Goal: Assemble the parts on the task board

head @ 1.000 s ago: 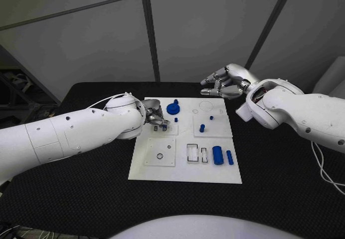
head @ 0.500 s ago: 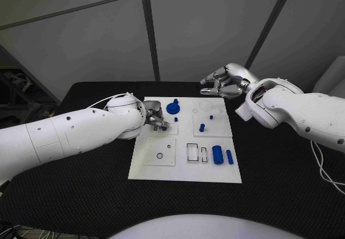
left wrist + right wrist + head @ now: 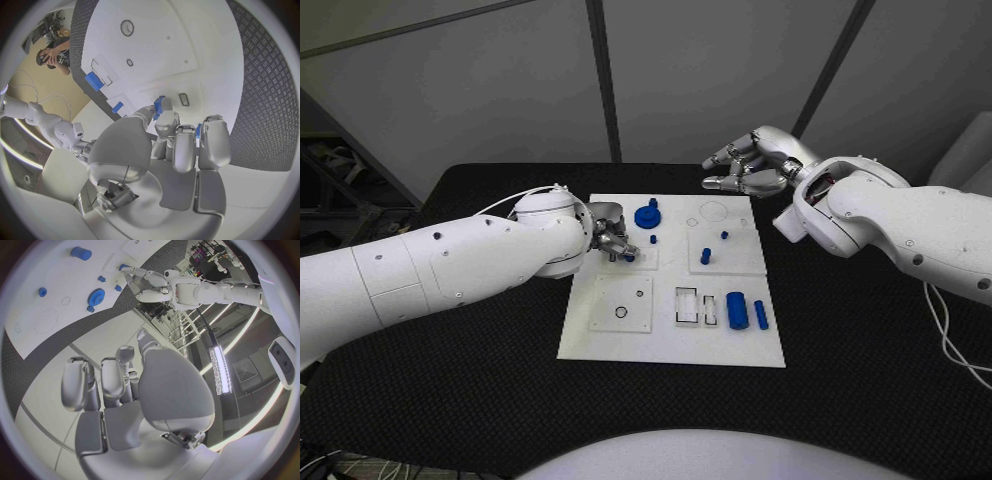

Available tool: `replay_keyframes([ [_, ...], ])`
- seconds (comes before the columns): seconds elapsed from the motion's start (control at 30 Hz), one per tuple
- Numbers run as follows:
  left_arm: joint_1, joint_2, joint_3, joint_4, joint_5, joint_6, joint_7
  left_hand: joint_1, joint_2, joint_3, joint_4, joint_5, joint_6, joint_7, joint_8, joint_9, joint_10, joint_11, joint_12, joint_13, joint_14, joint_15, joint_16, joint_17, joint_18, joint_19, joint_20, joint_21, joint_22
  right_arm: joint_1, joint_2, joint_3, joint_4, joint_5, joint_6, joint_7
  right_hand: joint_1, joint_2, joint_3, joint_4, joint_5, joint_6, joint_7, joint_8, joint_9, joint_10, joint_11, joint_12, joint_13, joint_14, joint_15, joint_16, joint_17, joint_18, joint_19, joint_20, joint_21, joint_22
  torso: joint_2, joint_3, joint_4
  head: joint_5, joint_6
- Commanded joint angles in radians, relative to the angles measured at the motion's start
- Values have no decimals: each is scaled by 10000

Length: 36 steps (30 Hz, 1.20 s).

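Note:
The white task board [image 3: 672,340] lies in the middle of the black table. My left hand [image 3: 609,240] hovers low over the board's upper left panel and pinches a small blue part [image 3: 158,105] between thumb and a finger, close to a small rectangular slot [image 3: 184,99]. A blue gear [image 3: 646,215] stands just beyond that hand. My right hand [image 3: 750,166] hangs above the table's far edge behind the board, fingers curled in on nothing. Its wrist view shows the gear [image 3: 95,296] far off.
Small blue pegs [image 3: 705,257] stand on the upper right panel. A thick blue cylinder [image 3: 736,310] and a thin blue bar [image 3: 760,316] lie at the board's lower right, beside two rectangular slots [image 3: 687,306]. A ring [image 3: 619,313] marks the lower left panel.
My left hand has shifted its fingers slightly over the upper left panel with the small blue part. The right hand has stayed where it was.

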Motion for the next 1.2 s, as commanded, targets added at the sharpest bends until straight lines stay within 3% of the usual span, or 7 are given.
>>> replay_keyframes([
  [0.03, -6, -22, -7, 0, -74, 218, 10, 49, 80, 2140, -2088, 32, 41, -18, -30, 4, 236, -36, -53, 84, 764, -45, 51, 1353, 1, 0, -20, -1, -9, 18, 8, 5, 7, -18, 55, 86, -47, 20, -26, 12, 37, 60, 7, -52, -11, 65, -30, 54, 11, 127, 18, -51, 12, 31, 88, 9, 46, 409, 2, 0, -6, -1, 7],
  [1.2, -1, 489, -6, -637, 424, 1081, -151, -27, 103, 2176, -2063, -17, 66, -7, -56, 9, 248, -20, -70, 87, 762, -34, 48, 1348, 15, -51, -16, -46, -77, 18, 4, 5, 26, -24, 13, 113, -67, 29, -32, 23, 38, 64, 6, -54, -11, 73, -31, 73, 16, 132, 17, -57, 15, 27, 102, 7, 54, 423, -4, 5, 3, -31, -96],
])
